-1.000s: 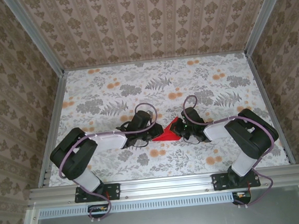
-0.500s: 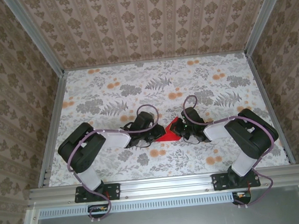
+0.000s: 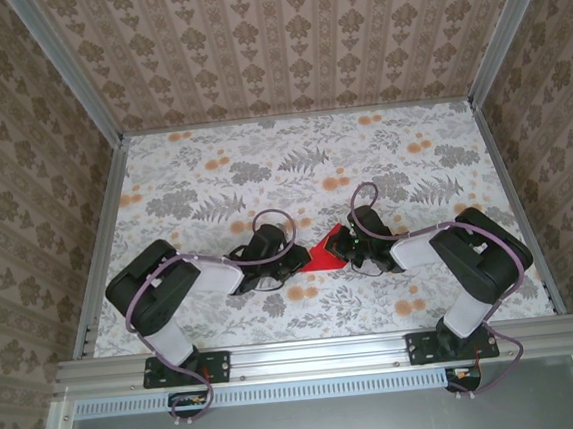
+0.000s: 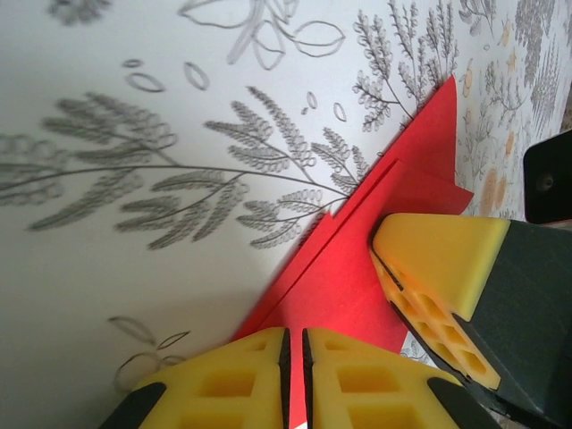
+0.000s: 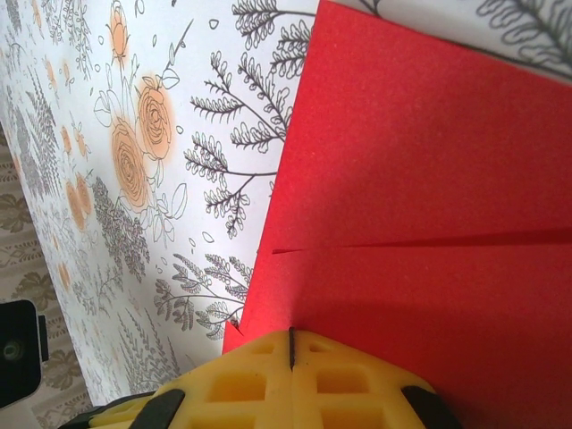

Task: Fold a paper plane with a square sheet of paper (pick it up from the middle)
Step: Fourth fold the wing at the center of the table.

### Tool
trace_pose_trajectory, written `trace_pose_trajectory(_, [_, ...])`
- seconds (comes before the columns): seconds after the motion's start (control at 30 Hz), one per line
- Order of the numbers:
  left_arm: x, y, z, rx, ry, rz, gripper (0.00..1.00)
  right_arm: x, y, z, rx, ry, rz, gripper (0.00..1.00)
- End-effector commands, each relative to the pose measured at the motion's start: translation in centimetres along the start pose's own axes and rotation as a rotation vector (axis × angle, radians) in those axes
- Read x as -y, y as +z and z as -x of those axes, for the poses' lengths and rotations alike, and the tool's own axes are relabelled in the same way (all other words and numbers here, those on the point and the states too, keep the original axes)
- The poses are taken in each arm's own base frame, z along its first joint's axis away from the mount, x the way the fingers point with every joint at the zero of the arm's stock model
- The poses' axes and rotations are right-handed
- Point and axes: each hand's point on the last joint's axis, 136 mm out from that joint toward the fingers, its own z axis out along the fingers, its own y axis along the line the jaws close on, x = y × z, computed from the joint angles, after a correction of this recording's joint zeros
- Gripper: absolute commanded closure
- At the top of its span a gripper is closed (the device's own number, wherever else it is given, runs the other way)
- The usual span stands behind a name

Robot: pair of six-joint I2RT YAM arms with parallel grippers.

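The square sheet of paper is a small red folded, pointed shape lying flat on the table between the two arms. In the left wrist view the red paper shows layered edges and a point toward the upper right. My left gripper sits over its near edge, jaws closed to a hairline slit with red showing in it. My right gripper is shut, tips down on the paper, with nothing between them. Its yellow finger rests on the paper in the left wrist view.
The floral-patterned table stretches out behind the arms, bounded by aluminium rails and patterned walls on three sides. Both arms lie low and folded inward, their cables looping above the wrists.
The left arm's wrist has come down a little, and about as much red paper still shows between the grippers. The right arm has held still.
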Motion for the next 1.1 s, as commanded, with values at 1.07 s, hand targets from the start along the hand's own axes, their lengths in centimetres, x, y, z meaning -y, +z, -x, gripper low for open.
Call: trace_pose_trajectory(1.07, [3.0,-1.5,-0.2,-0.049,0.176,0.022,1.00,9.3,-0.5,-1.7,-0.048,0.062,-0.318,1.00])
